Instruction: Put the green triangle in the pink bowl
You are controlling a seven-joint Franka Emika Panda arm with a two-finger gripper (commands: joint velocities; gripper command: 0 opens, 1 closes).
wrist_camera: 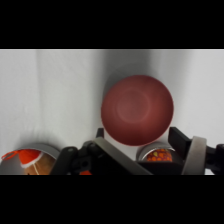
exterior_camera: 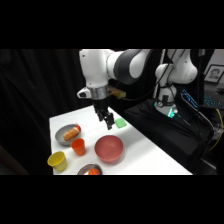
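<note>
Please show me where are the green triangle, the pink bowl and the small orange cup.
green triangle (exterior_camera: 120, 123): side view, on its top face.
pink bowl (exterior_camera: 109, 148): side view, on its inner bottom; also wrist view (wrist_camera: 137, 110), on its inner bottom.
orange cup (exterior_camera: 78, 146): side view, on its outer wall.

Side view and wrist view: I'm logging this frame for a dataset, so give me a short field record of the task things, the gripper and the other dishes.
green triangle: on table, beside gripper, not in bowl
pink bowl: empty, front of table
gripper: above table behind the bowl, holding nothing visible
grey metal bowls: hold orange food
orange cup: left of pink bowl
yellow cup: front left
</note>
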